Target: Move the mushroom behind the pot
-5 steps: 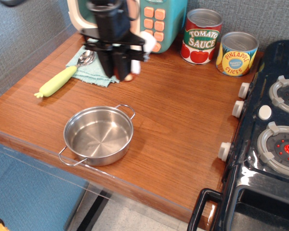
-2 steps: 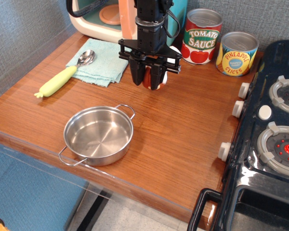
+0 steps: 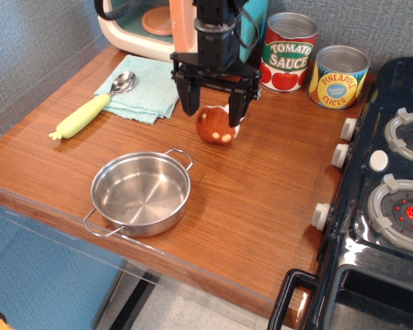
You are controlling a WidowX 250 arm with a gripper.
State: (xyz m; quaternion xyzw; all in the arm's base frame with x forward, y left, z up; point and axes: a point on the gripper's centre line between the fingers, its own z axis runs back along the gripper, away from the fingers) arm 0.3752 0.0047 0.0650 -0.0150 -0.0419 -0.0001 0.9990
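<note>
Pincer (image 3: 213,112) spread wide over mushroom (image 3: 217,125)

Toy kitchen: play stove (image 3: 392,199), food cans (image 3: 288,51).

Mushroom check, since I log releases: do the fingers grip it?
No. The fingers stand spread, and the mushroom lies on the table between them.

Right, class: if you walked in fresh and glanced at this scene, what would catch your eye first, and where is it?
Probably the black end effector, open and hanging over the reddish-brown mushroom, which lies on its side on the wooden counter. Next, the shiny steel pot near the front edge, then the bright tomato sauce can and pineapple can at the back wall.
</note>
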